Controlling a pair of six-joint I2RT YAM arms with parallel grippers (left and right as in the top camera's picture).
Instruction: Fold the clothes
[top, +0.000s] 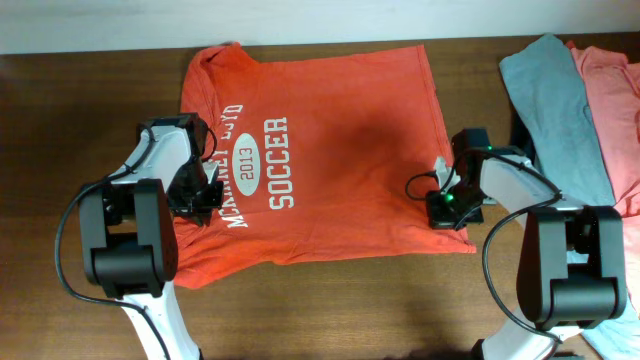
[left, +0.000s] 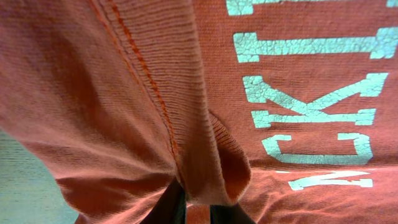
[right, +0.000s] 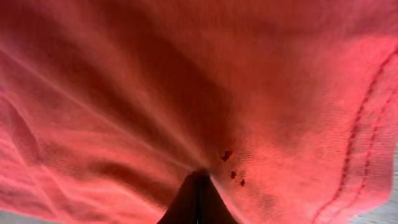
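The orange-red T-shirt (top: 340, 150) lies spread on the wooden table, its white "McKinney Boyd 2013 Soccer" print facing up. My left gripper (top: 203, 190) is at the shirt's left side, over the print. In the left wrist view it (left: 198, 211) is part open around a raised fold of the orange fabric (left: 124, 93) beside the white letters. My right gripper (top: 440, 200) is at the shirt's lower right edge. In the right wrist view its fingers (right: 198, 199) are pressed together on the orange fabric (right: 186, 74), which pulls taut away from them. A stitched hem runs at the right.
A grey T-shirt (top: 555, 110) and a salmon-pink T-shirt (top: 615, 100) lie side by side at the right end of the table, just right of my right arm. Bare brown tabletop (top: 330, 310) lies in front of the orange shirt.
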